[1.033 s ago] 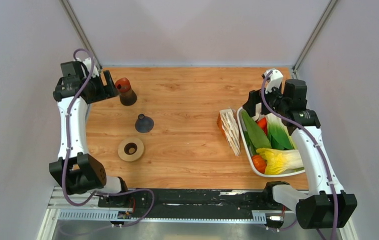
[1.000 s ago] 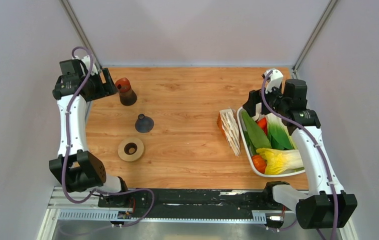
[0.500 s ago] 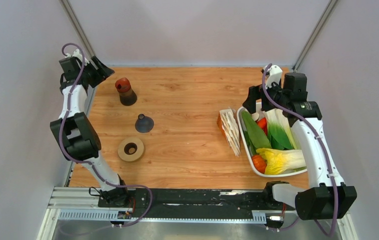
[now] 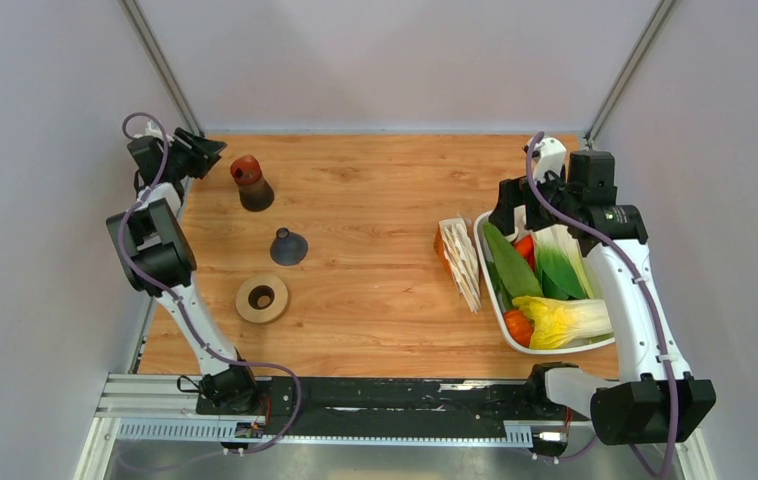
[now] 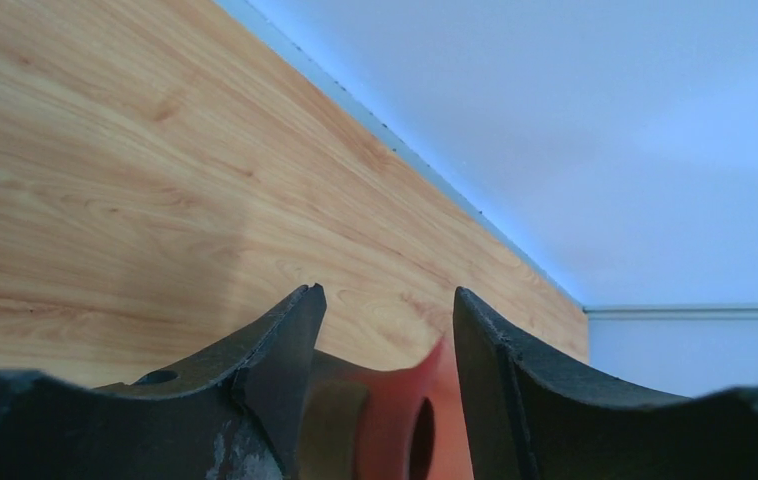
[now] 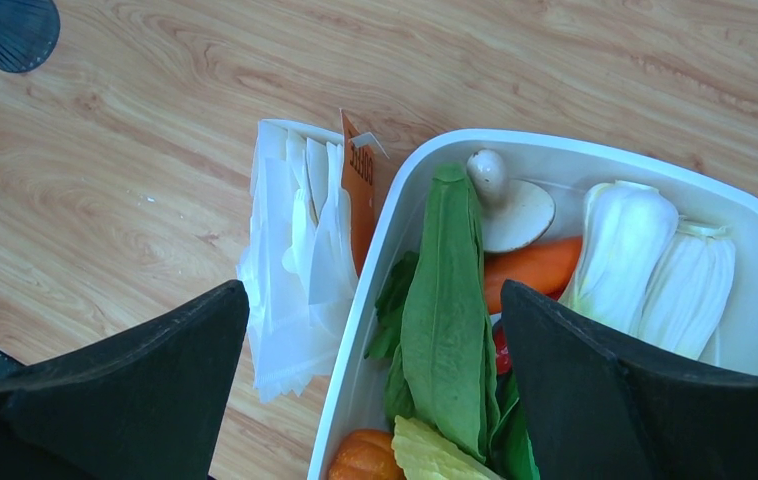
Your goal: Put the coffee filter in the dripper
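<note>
Orange card — dark print, not legible.

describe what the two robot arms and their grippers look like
Both arms, left arm and right arm, are slim white tubular links joined by chunky black joint housings, each with a thin purple cable looping along it. The left gripper and right gripper have two broad matte black wedge-shaped fingers tapering to blunt tips. Small light markings are visible on the right arm's black wrist housing.
</note>
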### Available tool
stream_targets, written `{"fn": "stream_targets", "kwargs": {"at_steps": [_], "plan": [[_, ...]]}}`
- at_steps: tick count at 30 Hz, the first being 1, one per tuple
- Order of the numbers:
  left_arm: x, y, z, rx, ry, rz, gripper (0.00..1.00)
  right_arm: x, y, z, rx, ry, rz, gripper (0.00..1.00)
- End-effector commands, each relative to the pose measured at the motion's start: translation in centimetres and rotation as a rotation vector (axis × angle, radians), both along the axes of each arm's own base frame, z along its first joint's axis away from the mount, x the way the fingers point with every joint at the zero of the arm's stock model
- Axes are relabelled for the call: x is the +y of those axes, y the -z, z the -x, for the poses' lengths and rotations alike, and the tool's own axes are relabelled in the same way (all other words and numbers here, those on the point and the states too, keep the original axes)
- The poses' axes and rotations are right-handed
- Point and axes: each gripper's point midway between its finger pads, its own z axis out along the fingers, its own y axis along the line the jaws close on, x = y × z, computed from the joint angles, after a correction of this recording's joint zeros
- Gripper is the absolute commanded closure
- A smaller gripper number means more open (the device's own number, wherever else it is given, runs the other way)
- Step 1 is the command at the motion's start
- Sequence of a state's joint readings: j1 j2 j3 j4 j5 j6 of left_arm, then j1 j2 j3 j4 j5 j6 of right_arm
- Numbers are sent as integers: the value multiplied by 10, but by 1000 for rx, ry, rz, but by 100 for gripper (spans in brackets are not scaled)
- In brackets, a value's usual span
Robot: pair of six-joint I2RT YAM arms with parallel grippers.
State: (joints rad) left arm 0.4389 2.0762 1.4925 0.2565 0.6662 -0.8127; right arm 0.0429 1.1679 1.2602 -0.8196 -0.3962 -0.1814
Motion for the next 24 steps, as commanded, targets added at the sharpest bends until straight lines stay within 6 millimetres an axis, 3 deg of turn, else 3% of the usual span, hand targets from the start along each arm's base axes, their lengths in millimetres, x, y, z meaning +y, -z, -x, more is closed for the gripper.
{"fn": "stream_targets", "kwargs": {"at_steps": [1, 3, 13, 24], "plan": [[-1, 2, -10, -64, 24, 90, 40, -5, -21, 7, -42, 24, 21, 0], [-3, 16, -12, -45, 27, 136, 42, -5, -21, 8, -38, 27, 21, 0], [-32, 41, -5, -10, 104, 188, 43, -6, -22, 6, -30, 37, 20, 0], [-83, 50, 3, 15, 154, 265, 43, -9, -17, 9, -20, 48, 35, 0]]}}
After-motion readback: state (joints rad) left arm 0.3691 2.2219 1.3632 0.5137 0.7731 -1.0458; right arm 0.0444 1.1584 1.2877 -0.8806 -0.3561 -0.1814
